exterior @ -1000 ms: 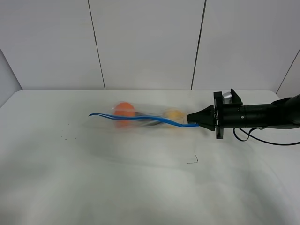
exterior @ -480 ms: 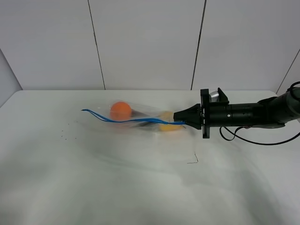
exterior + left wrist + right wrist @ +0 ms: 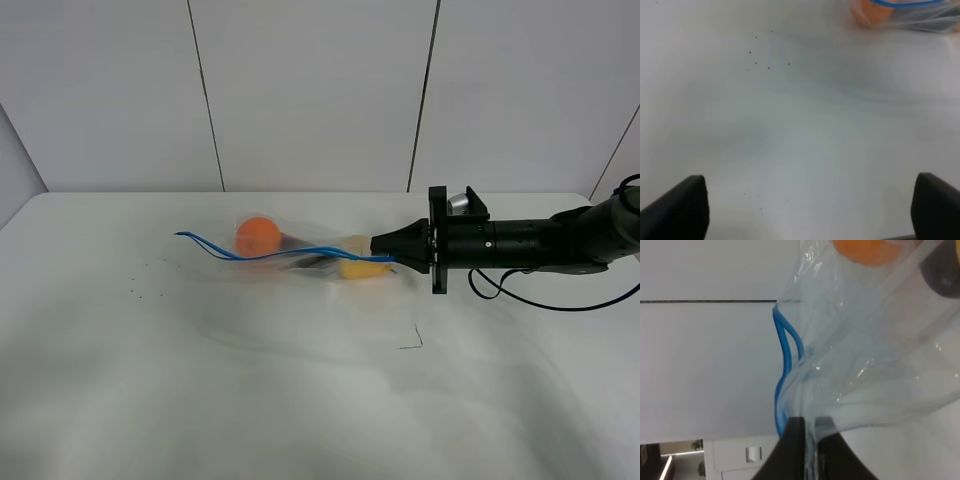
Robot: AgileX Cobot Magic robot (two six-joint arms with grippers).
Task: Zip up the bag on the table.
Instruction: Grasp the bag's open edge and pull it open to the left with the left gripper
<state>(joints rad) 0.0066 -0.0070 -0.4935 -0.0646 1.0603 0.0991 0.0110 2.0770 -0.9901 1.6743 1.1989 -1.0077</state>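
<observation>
You see the clear, crinkly plastic zip bag near the back of the big white table, about in the middle. Its blue zipper strip runs along the top edge. At the end away from the right arm the strip splits into two blue lines that stand apart. Inside the bag sit a round orange toy, a dark toy and a yellow toy.

Your right gripper reaches in from the right side. It is pinched tight on the zipper end of the bag, and the right wrist view shows the plastic and blue strip squeezed between its black fingers.

Your left gripper is wide apart and holds nothing. It hangs over bare table with tiny dark specks, away from the bag.
</observation>
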